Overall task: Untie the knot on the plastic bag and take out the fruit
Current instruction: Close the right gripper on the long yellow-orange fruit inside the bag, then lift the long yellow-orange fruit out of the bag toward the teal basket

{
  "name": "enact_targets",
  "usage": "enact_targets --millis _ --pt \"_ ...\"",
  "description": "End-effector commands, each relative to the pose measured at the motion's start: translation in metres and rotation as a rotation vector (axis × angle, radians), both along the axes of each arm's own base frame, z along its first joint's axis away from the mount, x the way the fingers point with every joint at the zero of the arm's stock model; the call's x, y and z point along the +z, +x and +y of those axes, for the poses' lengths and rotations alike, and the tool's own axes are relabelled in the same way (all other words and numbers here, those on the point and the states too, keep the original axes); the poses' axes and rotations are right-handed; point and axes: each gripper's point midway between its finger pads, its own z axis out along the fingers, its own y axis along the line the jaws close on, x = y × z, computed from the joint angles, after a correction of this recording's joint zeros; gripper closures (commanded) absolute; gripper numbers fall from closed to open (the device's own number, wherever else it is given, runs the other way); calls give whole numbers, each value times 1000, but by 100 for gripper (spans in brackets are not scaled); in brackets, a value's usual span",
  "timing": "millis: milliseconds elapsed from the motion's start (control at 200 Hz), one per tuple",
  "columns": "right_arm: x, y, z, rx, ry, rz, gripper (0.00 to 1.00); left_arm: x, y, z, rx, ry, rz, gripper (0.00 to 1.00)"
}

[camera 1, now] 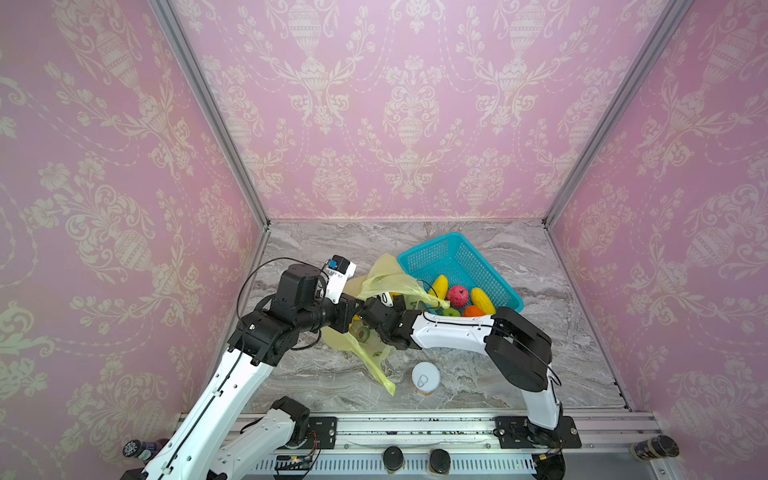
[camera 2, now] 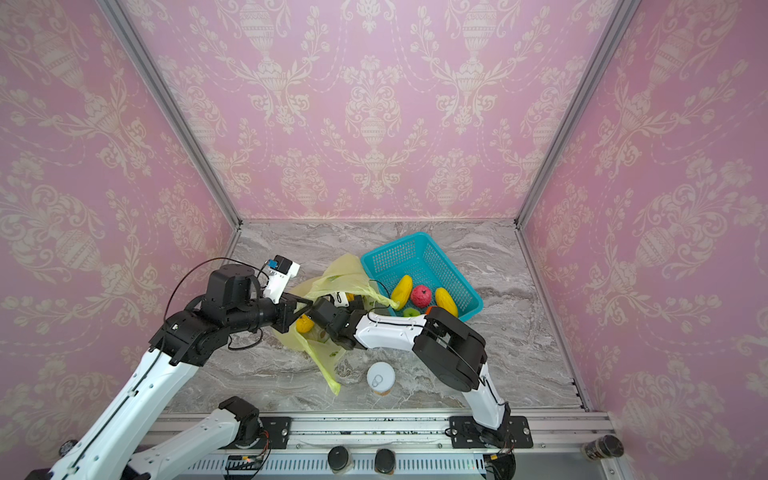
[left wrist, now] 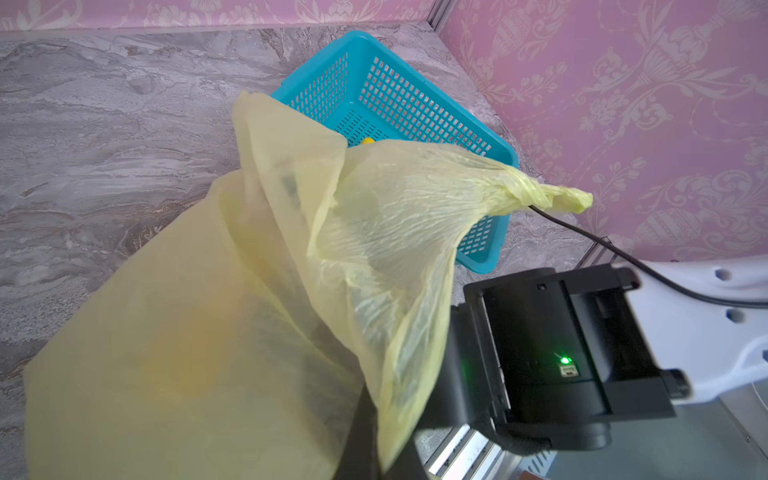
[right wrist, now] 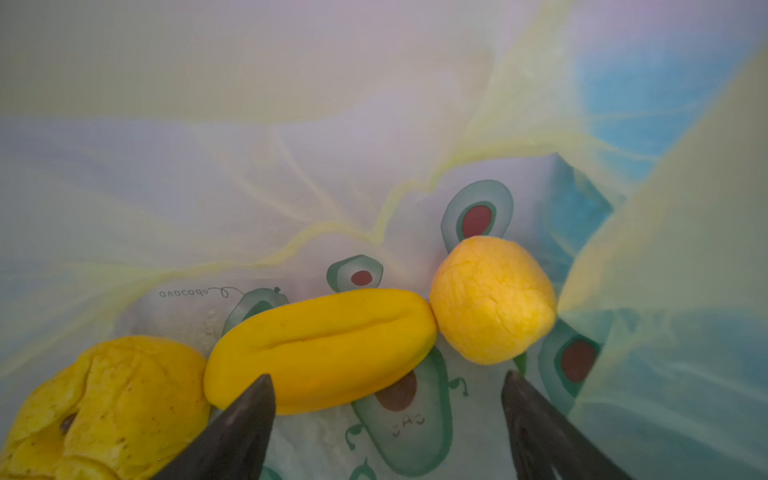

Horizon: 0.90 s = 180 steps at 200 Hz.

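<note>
In a top view, your left hand (camera 2: pixel 307 306) pinches the bag (camera 2: pixel 332 276) mouth up. In the left wrist view, the bag drapes over that hand. In the right wrist view, your right hand (right wrist: pixel 387 374) gapes wide and empty inside the bag. The long fruit (right wrist: pixel 320 349) lies just ahead, its length running finger to finger, so I'd turn the wrist first.

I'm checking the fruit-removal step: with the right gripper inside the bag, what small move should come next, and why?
Probably ease the right gripper forward and slightly sideways so its open jaws straddle the elongated yellow fruit. The jaws are empty inside the plastic bag, and that fruit lies nearest, off-centre, overlapping one fingertip.
</note>
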Motion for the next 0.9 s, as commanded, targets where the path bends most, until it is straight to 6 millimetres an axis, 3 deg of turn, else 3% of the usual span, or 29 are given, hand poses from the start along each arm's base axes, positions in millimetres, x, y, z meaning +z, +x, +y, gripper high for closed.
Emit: enact_targets --millis 0,165,330,595,716,896 --pt "-29 13 11 -60 141 116 8 -6 -10 -4 -33 -12 37 100" --pt "-61 26 12 -108 182 195 3 -6 -10 -5 -37 -16 39 100" --pt "-84 33 21 -100 193 244 7 -5 -11 -4 -34 -18 33 100" --pt "-86 34 13 -104 177 254 50 -10 -7 0 -8 11 39 100" --pt "-75 30 8 -99 190 248 69 -15 -2 8 33 52 35 100" --pt "-51 23 1 -71 209 230 87 -29 10 21 106 118 68 100"
